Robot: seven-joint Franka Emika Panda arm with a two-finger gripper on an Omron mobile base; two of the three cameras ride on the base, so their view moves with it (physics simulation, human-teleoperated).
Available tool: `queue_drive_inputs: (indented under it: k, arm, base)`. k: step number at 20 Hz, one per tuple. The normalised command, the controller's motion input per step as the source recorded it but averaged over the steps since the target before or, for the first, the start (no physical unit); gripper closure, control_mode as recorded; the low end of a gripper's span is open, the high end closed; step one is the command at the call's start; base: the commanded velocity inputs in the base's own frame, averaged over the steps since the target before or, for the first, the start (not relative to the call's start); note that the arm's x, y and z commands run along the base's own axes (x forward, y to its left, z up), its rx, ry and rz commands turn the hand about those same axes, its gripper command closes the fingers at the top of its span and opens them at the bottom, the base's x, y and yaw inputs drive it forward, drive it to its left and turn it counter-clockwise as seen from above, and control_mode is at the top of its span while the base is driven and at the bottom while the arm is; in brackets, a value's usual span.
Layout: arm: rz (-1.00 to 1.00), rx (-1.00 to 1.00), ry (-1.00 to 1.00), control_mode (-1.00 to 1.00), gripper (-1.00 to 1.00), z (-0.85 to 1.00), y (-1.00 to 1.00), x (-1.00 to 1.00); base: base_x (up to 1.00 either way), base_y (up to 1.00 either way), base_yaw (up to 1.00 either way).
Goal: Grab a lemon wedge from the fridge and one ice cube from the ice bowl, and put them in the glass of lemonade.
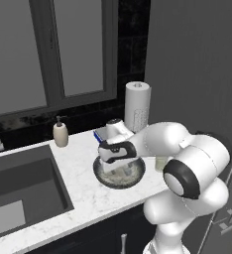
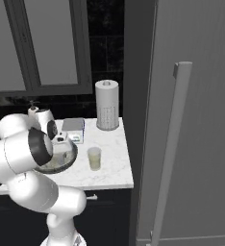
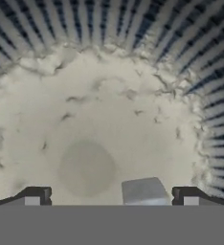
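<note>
Hovering inside the wide dark-grey ice bowl [image 3: 109,110], the two-finger gripper [image 3: 111,195] is spread wide, a pale ice cube [image 3: 143,191] seen between its fingertips [image 3: 35,195], ungripped.

The ice bowl [image 3: 109,110] shows a dark-grey ribbed wall and pale speckled beige inside, the glass of lemonade [image 2: 94,158] is clear pale yellow-green, the counter [image 1: 88,198] white marbled, and the fridge [image 2: 201,120] plain grey.

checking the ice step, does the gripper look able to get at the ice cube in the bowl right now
Probably yes. The gripper is down inside the ice bowl with its jaws open, and the pale ice cube lies between the fingertips in the hand view, off centre, nearer one tip. Nothing looks in the way.
</note>
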Motion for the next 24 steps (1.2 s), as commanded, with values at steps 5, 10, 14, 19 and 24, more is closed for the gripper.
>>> queue_drive_inputs:
  k: [5, 10, 14, 19, 24]
  arm:
    - [0.0, 0.01, 0.0, -1.0, -1.0, -0.01, -0.02, -0.02]
    - [0.0, 0.0, 0.0, -1.0, -1.0, -0.22, 0.0, 0.07]
    - [0.0, 0.03, -0.03, -1.0, -1.0, -0.09, 0.0, -0.39]
    - [0.0, 0.01, -0.02, -1.0, -1.0, -0.02, 0.0, -0.14]
    - [0.0, 0.0, 0.0, -1.0, -1.0, 0.0, 0.0, 0.0]
  base:
    - [0.0, 0.0, 0.0]
    - [0.0, 0.0, 0.0]
    - [0.0, 0.0, 0.0]
    - [0.0, 0.0, 0.0]
    - [0.0, 0.0, 0.0]
